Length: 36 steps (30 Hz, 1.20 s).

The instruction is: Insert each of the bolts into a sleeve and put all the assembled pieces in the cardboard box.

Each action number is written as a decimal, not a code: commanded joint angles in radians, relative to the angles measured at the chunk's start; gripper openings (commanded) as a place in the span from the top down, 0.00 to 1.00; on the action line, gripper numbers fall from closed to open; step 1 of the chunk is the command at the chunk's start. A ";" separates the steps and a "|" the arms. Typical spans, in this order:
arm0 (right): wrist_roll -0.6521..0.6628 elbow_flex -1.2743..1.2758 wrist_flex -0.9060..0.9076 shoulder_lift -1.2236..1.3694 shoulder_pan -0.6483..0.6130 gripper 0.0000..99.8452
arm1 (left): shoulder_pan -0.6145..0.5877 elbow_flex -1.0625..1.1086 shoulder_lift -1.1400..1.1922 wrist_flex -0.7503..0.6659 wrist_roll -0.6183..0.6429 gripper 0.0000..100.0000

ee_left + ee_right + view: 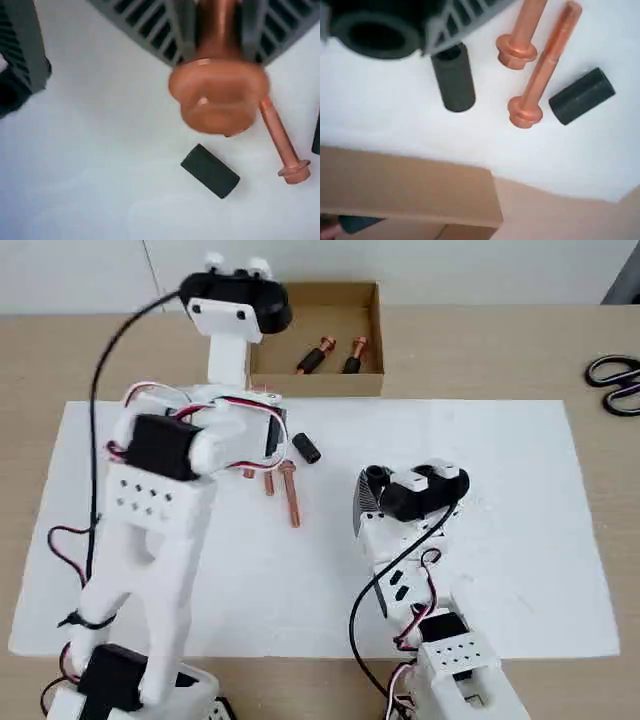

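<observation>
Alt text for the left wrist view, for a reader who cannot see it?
The left gripper is shut on a copper bolt, its flanged head toward the camera. On the white sheet behind it lie a black sleeve and a second copper bolt.

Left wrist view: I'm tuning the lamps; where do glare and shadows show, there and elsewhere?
Left wrist view: a small glint on the head of the bolt in the left gripper; the loose sleeve throws barely any shadow. Right wrist view: only a soft shadow by the dark sleeve. High view: even light, faint shadows under the arms on the white sheet.
</observation>
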 commanded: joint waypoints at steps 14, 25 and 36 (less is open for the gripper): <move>-0.009 0.009 0.044 -0.021 -0.065 1.00 | 0.109 0.407 -0.044 -0.580 0.199 0.99; -0.009 0.009 0.044 -0.021 -0.120 1.00 | 0.147 0.426 -0.048 -0.661 0.368 0.99; -0.009 0.009 0.045 -0.021 -0.120 1.00 | 0.216 0.728 -0.258 -0.988 0.236 0.99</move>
